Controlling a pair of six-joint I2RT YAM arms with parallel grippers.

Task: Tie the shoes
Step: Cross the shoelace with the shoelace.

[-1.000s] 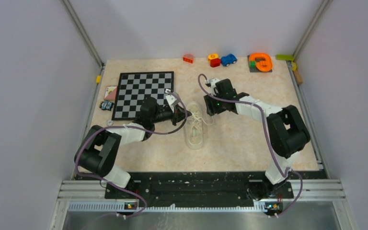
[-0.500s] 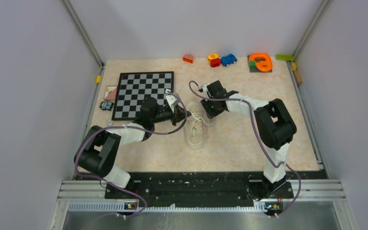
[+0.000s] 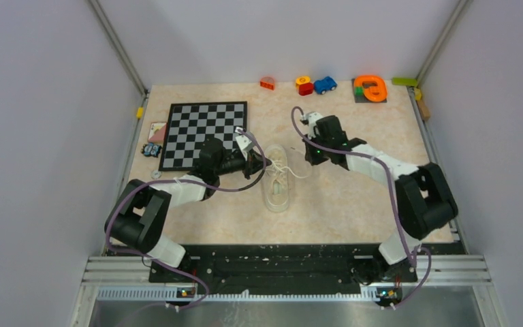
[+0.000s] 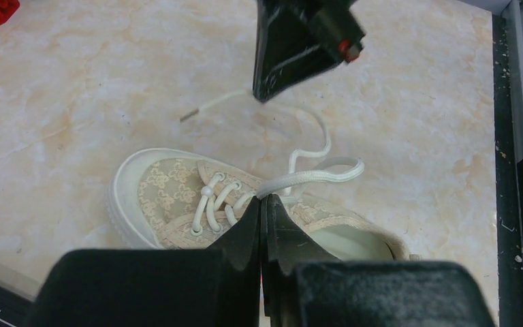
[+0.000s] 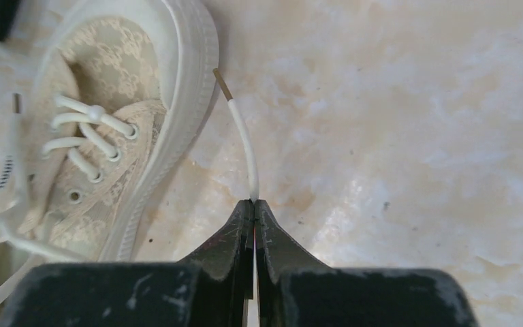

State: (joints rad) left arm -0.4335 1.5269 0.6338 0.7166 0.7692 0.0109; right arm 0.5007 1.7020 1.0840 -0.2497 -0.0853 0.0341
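Sneaker [image 3: 277, 184] sits mid-frame in the overhead view, on the bench [image 3: 354, 197] just right of the chessboard's [image 3: 204, 133] lower-right corner. Toe points to the top of frame, heel opening to the bottom. Not tied yet: no knot or bow anywhere, laces loose over the tongue.

Change vs half a sec ago: the right pincer [image 3: 313, 161] was tucked in close to the sneaker's upper right side. Now it has swung off to the right w/ the arm stretched out more. Its lace end [image 5: 244, 143] came along, so that strand now reaches over bare bench to the right of the toe. The left pincer [image 3: 257, 160] hasn't shifted; same spot at the sneaker's upper left.

Pincer states:
- **Right:** the right wrist view shows it pressed together on the lace end, w/ a short tail and aglet poking out past the tips, near the toe cap.
- **Left:** the left wrist view shows it pressed together too, pinching a lace loop [image 4: 317, 174] right over the tongue. The loop lies flat, reaching toward the right of frame.

Meaning, imo: both strands are in hand and being drawn apart, so slack is coming out, prob. prep for crossing them. The right strand isn't taut yet (it curves in the left wrist view), so more pull is likely needed.
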